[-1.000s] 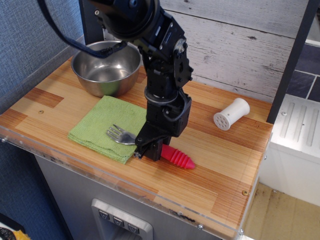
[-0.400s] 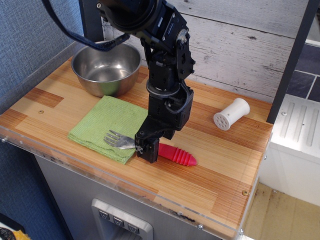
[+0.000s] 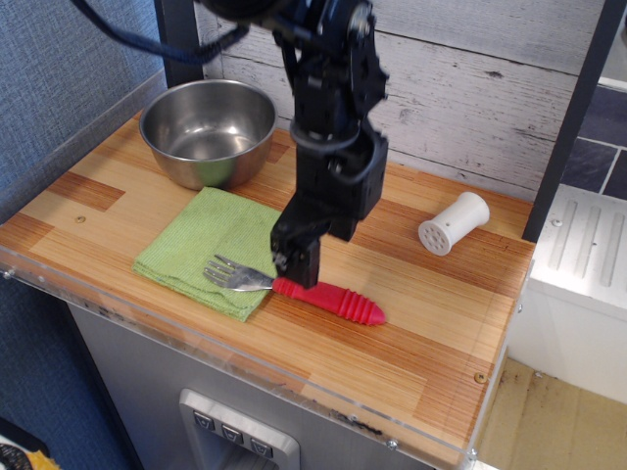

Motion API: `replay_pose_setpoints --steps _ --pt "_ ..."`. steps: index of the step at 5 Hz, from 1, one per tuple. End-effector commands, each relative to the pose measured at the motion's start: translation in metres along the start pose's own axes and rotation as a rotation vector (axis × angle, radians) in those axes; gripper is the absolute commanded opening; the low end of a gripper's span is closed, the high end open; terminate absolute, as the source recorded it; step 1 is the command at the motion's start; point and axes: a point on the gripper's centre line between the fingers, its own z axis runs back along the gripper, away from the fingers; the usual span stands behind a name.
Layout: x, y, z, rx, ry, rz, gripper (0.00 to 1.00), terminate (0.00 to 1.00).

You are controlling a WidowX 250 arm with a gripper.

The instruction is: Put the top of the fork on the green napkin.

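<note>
The fork lies flat on the wooden counter. Its red ribbed handle rests on the wood and points right. Its silver tined head rests on the near right part of the green napkin. My gripper hangs just above the joint between head and handle. It holds nothing, and its dark fingers are clear of the fork. The jaws are wide open.
A steel bowl stands behind the napkin at the back left. A white shaker with holes lies at the right. A white plank wall runs along the back, and the counter's front edge has a clear plastic lip.
My gripper let go of the fork and rose straight up off it. The fork stayed on the counter with its head on the napkin.
</note>
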Motion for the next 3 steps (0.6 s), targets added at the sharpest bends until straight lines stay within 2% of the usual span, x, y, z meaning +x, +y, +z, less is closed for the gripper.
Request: replay_pose_setpoints --steps 1,2,3 --pt "0.0016 -0.0022 0.0507 0.138 -0.044 -0.036 1.0 0.0" --pt "0.0016 -0.0022 0.0507 0.138 -0.044 -0.036 1.0 0.0" --pt "0.0016 -0.0022 0.0507 0.138 -0.044 -0.036 1.0 1.0"
